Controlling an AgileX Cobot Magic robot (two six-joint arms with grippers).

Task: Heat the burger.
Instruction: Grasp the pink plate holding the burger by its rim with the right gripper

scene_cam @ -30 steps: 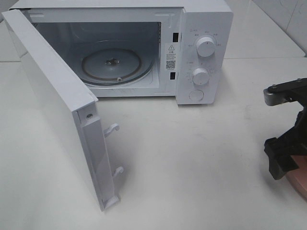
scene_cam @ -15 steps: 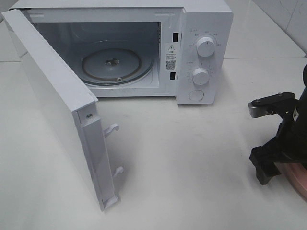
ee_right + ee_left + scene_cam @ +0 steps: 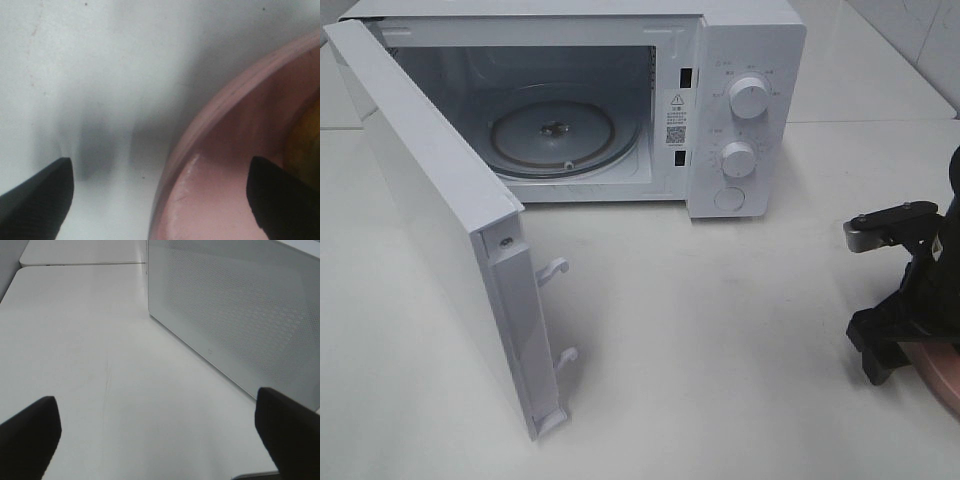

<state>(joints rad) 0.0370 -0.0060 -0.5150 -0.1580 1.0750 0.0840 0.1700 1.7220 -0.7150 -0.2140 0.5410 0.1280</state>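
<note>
The white microwave [image 3: 745,60] stands on the table [image 3: 720,330] with its door [image 3: 430,210] swung wide open. To the front right of the microwave lies the pink plate [image 3: 220,170]; the right gripper [image 3: 160,200] has its jaws apart across the rim of the plate, one finger over the table and one over the plate, where only a golden edge of the burger [image 3: 309,135] shows. The left gripper [image 3: 160,440], jaws also wide apart, is on the outer side of the microwave's door.
</note>
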